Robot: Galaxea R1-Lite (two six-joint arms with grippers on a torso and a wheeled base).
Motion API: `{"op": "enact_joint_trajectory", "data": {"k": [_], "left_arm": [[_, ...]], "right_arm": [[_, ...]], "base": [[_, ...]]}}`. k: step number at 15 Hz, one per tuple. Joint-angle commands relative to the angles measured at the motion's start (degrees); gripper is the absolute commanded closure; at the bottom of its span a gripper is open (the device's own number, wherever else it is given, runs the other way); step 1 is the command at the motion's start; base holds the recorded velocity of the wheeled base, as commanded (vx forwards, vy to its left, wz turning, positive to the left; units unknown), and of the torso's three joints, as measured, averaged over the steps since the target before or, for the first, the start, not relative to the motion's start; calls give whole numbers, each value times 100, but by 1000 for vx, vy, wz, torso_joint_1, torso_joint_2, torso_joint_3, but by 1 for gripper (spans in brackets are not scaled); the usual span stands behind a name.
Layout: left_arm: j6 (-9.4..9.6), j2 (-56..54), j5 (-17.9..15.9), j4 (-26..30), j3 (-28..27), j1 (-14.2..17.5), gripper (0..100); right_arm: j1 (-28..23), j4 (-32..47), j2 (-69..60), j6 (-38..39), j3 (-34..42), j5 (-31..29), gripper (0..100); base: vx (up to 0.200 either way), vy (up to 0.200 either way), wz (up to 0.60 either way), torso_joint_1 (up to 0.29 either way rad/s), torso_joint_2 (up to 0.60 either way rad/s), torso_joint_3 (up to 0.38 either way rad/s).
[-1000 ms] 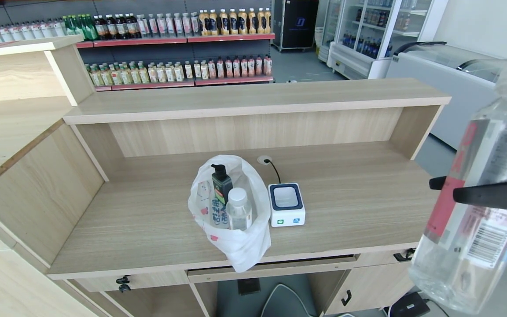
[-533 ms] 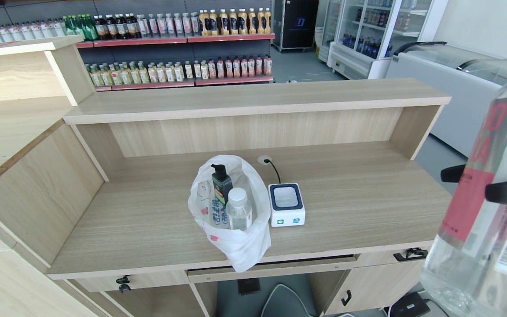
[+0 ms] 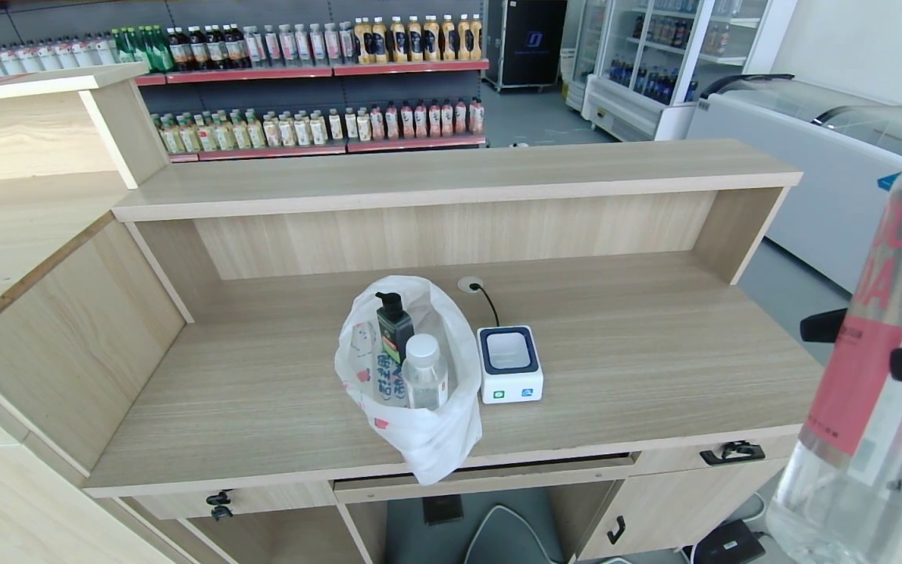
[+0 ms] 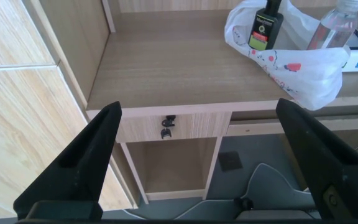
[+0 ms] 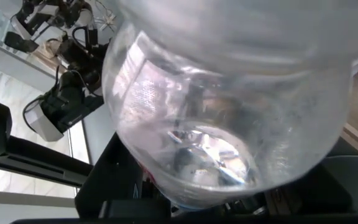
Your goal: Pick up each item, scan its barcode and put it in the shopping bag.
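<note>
Right tool (image 3: pixel 862 345): clenched across clear bottle (image 3: pixel 882 258), held near upright off the desk's (image 3: pixel 654 352) right end. Had scanner (image 3: pixel 509 364) well to the left, shopping bag (image 3: pixel 420 423) just beside it. Left tool (image 4: pixel 197 155): splayed, empty, low before desk. Judged a slight rightward drift for right arm.

The big bottle (image 3: pixel 870 392) is seen as clear, with a red label band and a black-striped white barcode patch. The shopping bag (image 3: pixel 427 439) is white, dotted with pinkish-red print. A black pump bottle (image 3: pixel 395 325) and a white-capped clear small bottle (image 3: pixel 424 376) are spotted. The scanner (image 3: pixel 510 388) is white, framed in navy, and the surface (image 3: pixel 639 352) is done in pale wood grain.
</note>
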Motion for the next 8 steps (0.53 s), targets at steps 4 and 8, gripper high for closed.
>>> {"op": "enact_joint_trajectory", "data": {"k": [4, 8], "left_arm": [[0, -2, 9, -1, 0, 0, 0], [0, -2, 0, -1, 0, 0, 0]], "right_arm": [[22, -26, 23, -11, -53, 3, 100], [101, -34, 67, -64, -53, -15, 100]], "base": [[0, 0, 0, 0, 0, 0], [0, 0, 0, 0, 0, 0]]}}
